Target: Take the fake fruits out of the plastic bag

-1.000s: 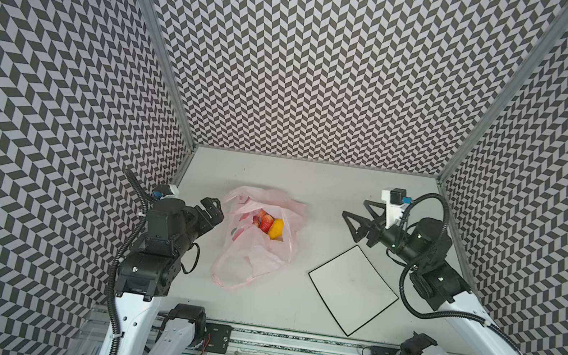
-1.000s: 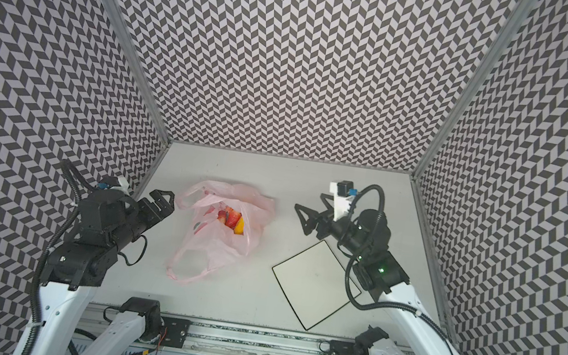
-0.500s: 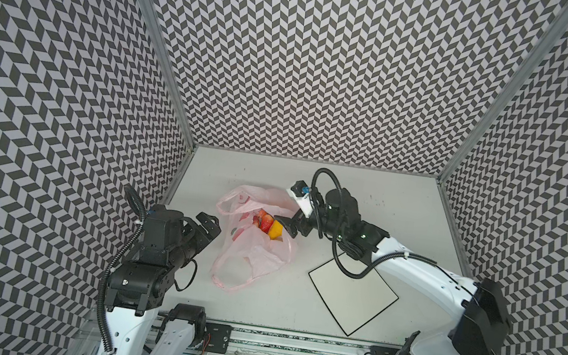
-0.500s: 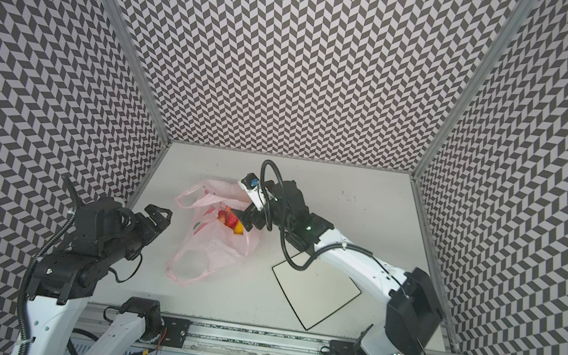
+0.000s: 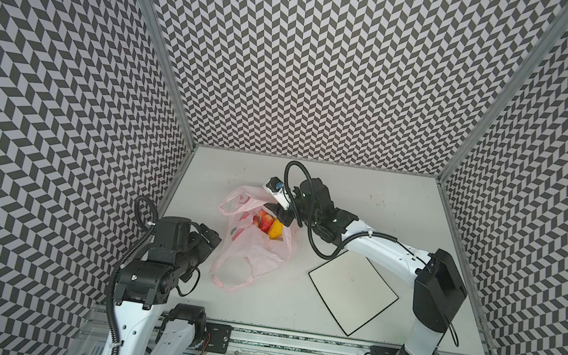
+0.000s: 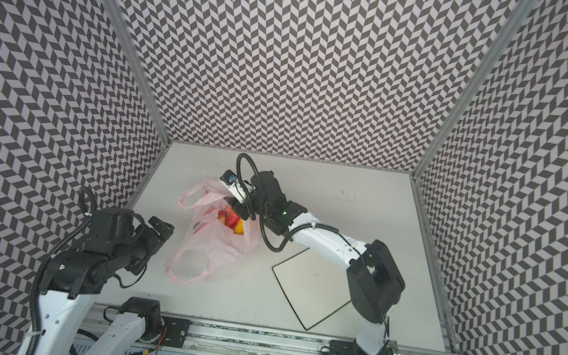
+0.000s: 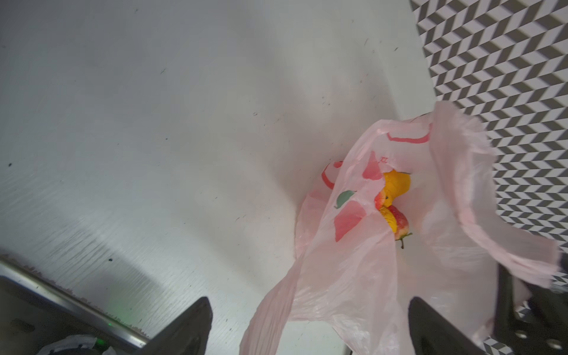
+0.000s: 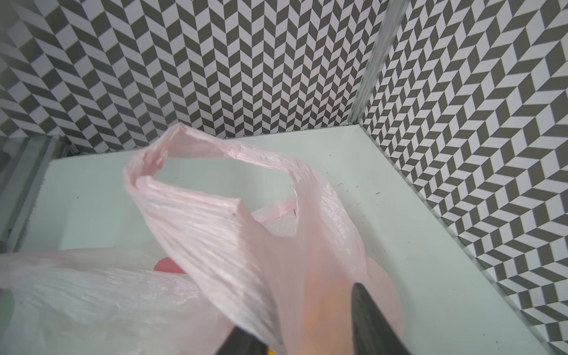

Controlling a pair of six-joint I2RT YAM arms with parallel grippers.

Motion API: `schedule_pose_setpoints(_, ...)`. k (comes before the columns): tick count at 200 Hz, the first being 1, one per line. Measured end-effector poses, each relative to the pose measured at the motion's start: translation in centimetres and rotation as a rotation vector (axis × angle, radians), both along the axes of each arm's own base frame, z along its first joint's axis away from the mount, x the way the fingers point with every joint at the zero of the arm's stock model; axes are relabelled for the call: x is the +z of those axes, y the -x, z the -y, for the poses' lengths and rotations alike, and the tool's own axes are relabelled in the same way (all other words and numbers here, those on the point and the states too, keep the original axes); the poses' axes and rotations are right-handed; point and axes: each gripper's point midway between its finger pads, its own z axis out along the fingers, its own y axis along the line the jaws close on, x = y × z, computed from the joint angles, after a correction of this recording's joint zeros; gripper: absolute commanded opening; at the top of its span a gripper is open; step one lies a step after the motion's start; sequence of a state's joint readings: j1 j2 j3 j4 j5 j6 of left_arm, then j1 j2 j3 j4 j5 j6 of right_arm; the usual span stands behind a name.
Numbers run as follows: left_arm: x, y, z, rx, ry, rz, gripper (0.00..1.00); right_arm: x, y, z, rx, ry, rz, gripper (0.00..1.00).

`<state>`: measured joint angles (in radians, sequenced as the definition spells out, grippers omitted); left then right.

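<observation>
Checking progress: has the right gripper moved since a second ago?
Yes. The right gripper went leftward, from behind the white square board to the mouth of the plastic bag.

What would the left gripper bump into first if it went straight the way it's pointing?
Probably the thin, crinkled pale-pink plastic bag: its loose film lies right ahead of the open left gripper. The glossy red and yellow fake fruits sit farther on, inside it.
</observation>
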<state>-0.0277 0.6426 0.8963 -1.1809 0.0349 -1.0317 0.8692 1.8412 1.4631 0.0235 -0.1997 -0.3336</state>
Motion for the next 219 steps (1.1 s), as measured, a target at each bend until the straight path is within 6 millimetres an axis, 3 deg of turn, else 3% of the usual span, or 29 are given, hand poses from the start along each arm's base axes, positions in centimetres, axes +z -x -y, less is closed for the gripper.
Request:
schedule_pose_setpoints(9,-1.4,0.2,0.3,-0.004,0.015,-0.058,1.0,0.1,-0.1,-0.1,-0.002,-0.006,0.0,0.05)
schedule_pose_setpoints(37,-4.4,0.9,1.4,-0.028,0.073,-0.172,1.0,0.6,-0.2,-0.2,-0.015,-0.042,-0.023,0.0)
schedule_pose_setpoints(83,-4.6,0.8,3.0,-0.046,0.182,-0.112,0.89,2.2,-0.2,0.6,-0.061,-0.139,-0.088,0.0)
schedule_pose_setpoints(108,-5.0,0.2,3.5,-0.056,0.211,-0.11,0.69,3.5,-0.4,1.2,-0.087,-0.183,-0.111,0.0)
schedule_pose_setpoints(139,-4.1,-1.5,3.6,-0.08,0.203,-0.041,0.23,4.8,-1.1,2.4,-0.131,-0.239,-0.15,0.0)
schedule_pose_setpoints(163,-1.2,-4.4,3.7,-0.108,0.185,0.066,0.06,6.2,-2.1,3.8,-0.175,-0.299,-0.185,0.0)
schedule_pose_setpoints(219,11.7,-15.8,3.3,-0.224,0.019,0.398,0.0,10.1,-7.1,8.1,-0.401,-0.61,-0.332,0.0)
